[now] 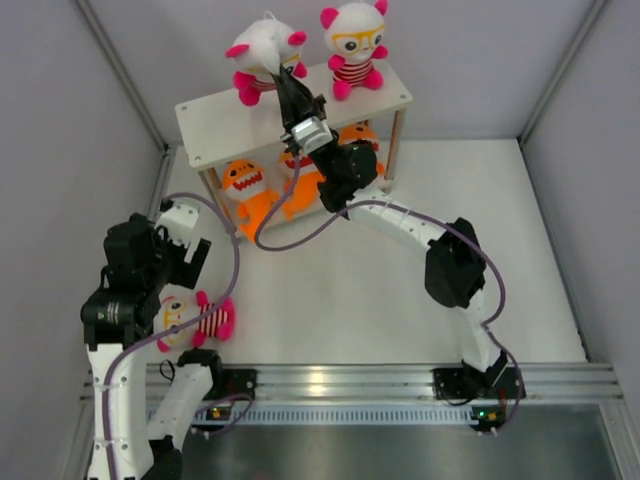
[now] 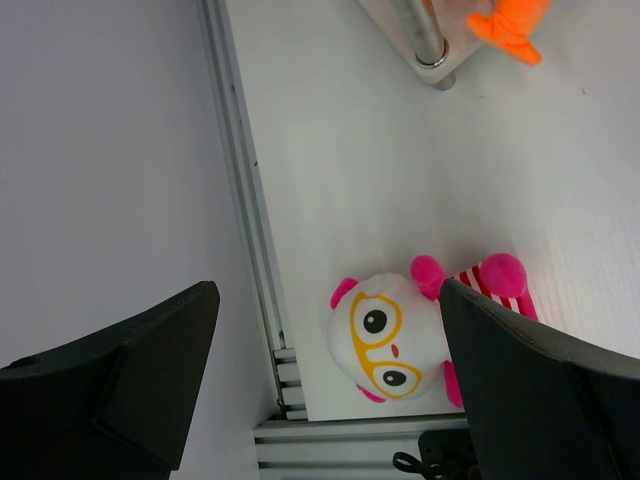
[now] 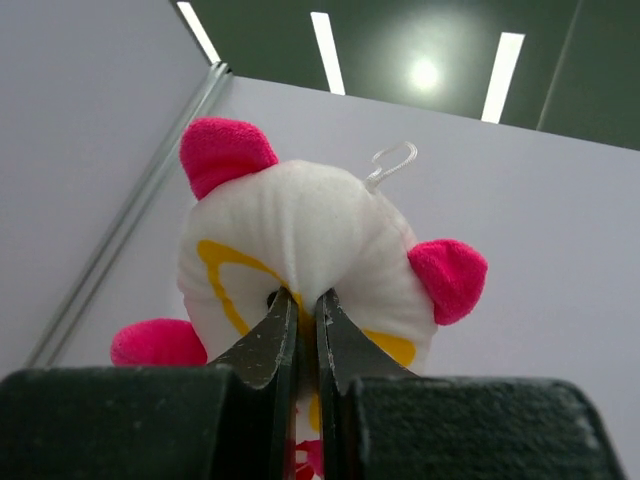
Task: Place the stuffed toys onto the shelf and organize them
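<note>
left claw [image 2: 322,292] hangs wide open and empty above a doll [image 2: 392,345] lying on the desk [image 2: 350,150]; right claw [image 3: 303,297] pinches the head of a second doll [image 3: 300,225] over the shelf [image 1: 392,99].

black-and-white arms [image 1: 400,222] with purple cables [image 1: 257,232]

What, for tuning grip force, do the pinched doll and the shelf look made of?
The doll: soft plush fabric, fuzzy and matte; its head dimples where the right gripper pinches it. The shelf: pale, smooth, matte board, probably wood. Its post looks like shiny metal.
</note>
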Controlling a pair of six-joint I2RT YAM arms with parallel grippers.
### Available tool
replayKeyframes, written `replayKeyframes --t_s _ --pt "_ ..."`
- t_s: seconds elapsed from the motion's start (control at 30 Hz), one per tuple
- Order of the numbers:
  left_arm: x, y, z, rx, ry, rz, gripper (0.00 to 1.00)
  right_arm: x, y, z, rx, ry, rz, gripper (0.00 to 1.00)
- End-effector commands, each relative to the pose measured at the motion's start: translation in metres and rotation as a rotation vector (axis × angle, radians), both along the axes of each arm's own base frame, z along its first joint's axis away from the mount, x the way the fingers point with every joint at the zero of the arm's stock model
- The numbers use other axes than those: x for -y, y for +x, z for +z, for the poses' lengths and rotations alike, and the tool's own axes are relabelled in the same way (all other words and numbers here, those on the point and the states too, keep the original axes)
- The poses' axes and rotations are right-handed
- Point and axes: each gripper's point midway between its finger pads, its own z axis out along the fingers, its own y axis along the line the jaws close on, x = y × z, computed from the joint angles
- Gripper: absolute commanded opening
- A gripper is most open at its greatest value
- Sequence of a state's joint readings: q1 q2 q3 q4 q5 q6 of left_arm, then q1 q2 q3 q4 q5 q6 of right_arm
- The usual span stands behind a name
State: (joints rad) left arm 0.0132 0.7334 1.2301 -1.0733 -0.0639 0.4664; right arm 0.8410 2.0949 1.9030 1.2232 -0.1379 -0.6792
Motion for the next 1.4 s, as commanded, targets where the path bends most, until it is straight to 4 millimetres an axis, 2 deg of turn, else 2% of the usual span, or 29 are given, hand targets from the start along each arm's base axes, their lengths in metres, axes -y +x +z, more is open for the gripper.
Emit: replayKeyframes --t_s 0.0,0.03,0.07,0.17,0.27,0.33,0.4,0.5,0.8,0.9,1.37 --pt "0.001 0.004 -0.003 0.005 -0.008 -0.003 0.99 0.036 -0.008 0.067 0.104 0.114 0.012 0.00" --pt "0.001 0.004 -0.005 -0.001 -0.009 -0.002 0.99 0.029 0.004 0.060 0.069 0.091 0.028 0.00" --pt "0.000 0.005 -0.005 -0.003 -0.007 -0.001 0.99 0.033 0.007 0.066 0.064 0.096 0.032 0.00" --pt "0.001 0.005 -0.009 -0.014 -0.008 -0.004 0.98 0.032 0.028 0.054 0.017 0.045 0.011 0.00" --pt "0.001 0.006 -0.010 -0.020 -0.009 -0.007 0.99 0.026 0.038 0.041 -0.060 -0.015 0.013 0.00" --pt "0.002 0.007 -0.010 -0.021 -0.011 -0.008 0.99 0.030 0.040 0.042 -0.089 -0.032 0.031 0.00" --pt "0.002 0.007 -0.010 -0.020 -0.011 -0.009 0.99 0.027 0.050 0.028 -0.132 -0.076 0.033 0.00" --pt "0.002 0.006 -0.009 -0.017 -0.011 -0.008 0.99 0.023 0.055 0.011 -0.128 -0.113 0.009 0.00" --pt "0.002 0.005 -0.008 -0.011 -0.013 -0.008 0.98 0.033 0.082 -0.010 -0.183 -0.117 -0.040 0.00" --pt "0.002 0.005 -0.008 -0.012 -0.013 -0.012 0.98 0.035 0.085 -0.012 -0.192 -0.115 -0.043 0.00" --pt "0.001 0.005 -0.009 -0.013 -0.003 -0.013 0.98 0.042 0.074 -0.007 -0.196 -0.115 -0.019 0.00"
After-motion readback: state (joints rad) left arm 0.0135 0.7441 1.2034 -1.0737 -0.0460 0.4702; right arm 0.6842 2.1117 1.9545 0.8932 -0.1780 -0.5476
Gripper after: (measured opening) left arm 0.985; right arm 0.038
